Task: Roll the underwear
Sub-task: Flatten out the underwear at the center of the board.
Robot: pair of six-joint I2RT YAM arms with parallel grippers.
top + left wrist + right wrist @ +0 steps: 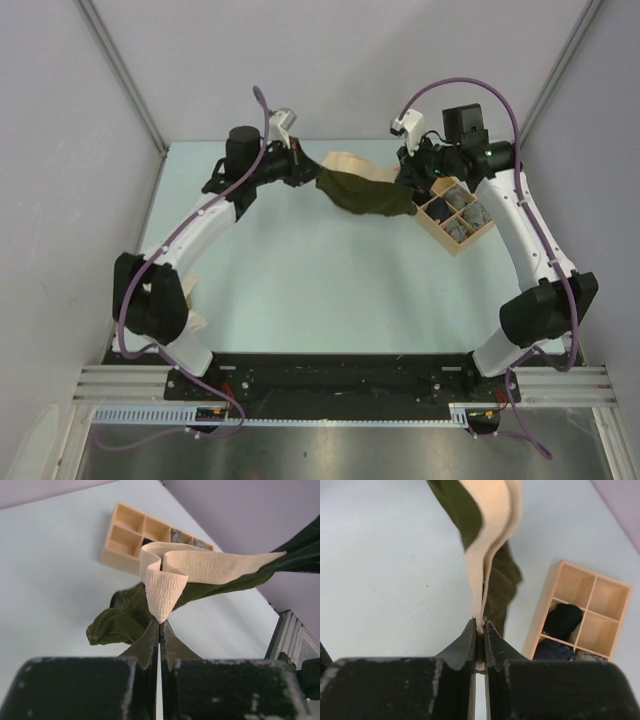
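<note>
- Underwear (365, 195), dark olive green with a pale beige waistband (350, 163), hangs stretched between the two arms in the top view. It is raised over the far part of the pale green tabletop (300, 280).
- In that view the left arm (200, 225) curves in from the left, and the left jaws meet the cloth at its left end. The right arm (530, 230) curves in from the right, and the right jaws meet its right end. From above, the grip of either pair cannot be told.
- A light wooden compartment tray (478, 238) lies on the tabletop just beside the garment's right end, below the right arm's wrist. Dark and grey rolled garments (458, 230) sit in its cells.
- Left wrist view: the left jaws are pressed together, pinching a folded point of the ribbed waistband (165, 587). The band runs away to the right, where the dark right jaws hold its other end at the frame edge.
- The olive body of the underwear (120, 622) sags below the band over the tabletop (50, 580). It does not touch. The tray (120, 564) lies beyond it.
- Right wrist view: the right jaws are pressed together, pinching the thin doubled edge of the waistband (492, 525). The olive underwear (502, 577) hangs behind the band, over the tabletop (380, 580).
- The tray (540, 612) lies to the right. A black rolled garment (562, 620) fills one cell, and a navy garment (555, 650) fills the next cell, nearer the camera.
</note>
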